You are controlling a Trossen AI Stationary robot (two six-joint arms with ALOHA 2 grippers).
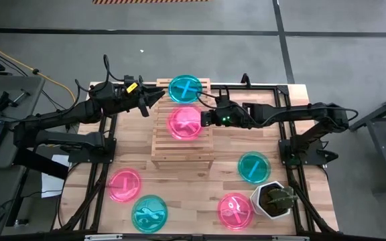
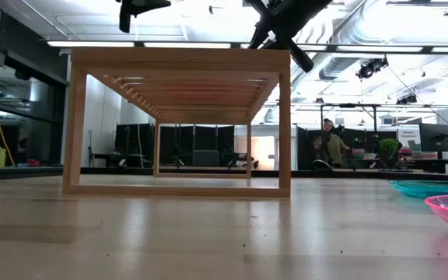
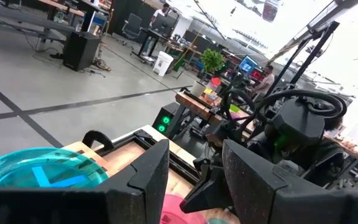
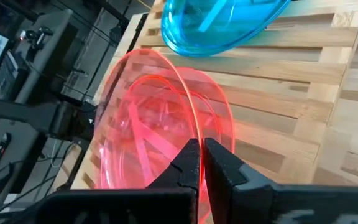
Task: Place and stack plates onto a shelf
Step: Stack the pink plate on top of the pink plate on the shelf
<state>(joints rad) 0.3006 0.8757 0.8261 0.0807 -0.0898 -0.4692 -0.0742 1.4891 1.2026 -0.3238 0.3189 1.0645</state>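
The wooden slatted shelf (image 1: 183, 137) stands mid-table. A teal plate (image 1: 185, 89) lies on its far end, also in the right wrist view (image 4: 222, 22) and the left wrist view (image 3: 36, 169). A pink plate (image 1: 184, 123) sits over the shelf's middle, with my right gripper (image 1: 205, 119) shut on it. My left gripper (image 1: 158, 98) hovers open just left of the teal plate, touching nothing; its fingers show apart in the left wrist view (image 3: 194, 186). Both arms show above the shelf top (image 2: 181, 61) in the low view. My right gripper (image 4: 201, 171) pinches the pink plate's raised rim (image 4: 194, 134) between its two fingers, on the plate's side toward the table's right. The fingers come at a slant from the table's right. The plate sits tilted over the shelf slats (image 4: 278, 112); whether its far edge rests on them I cannot tell.
Loose plates lie on the table nearer the front: pink (image 1: 124, 185), teal (image 1: 149, 213), pink (image 1: 236, 210) and teal (image 1: 254, 167). A white plant pot (image 1: 273, 199) stands at the near right corner. The shelf's near end is bare slats. A person sits in the room behind (image 2: 331, 146).
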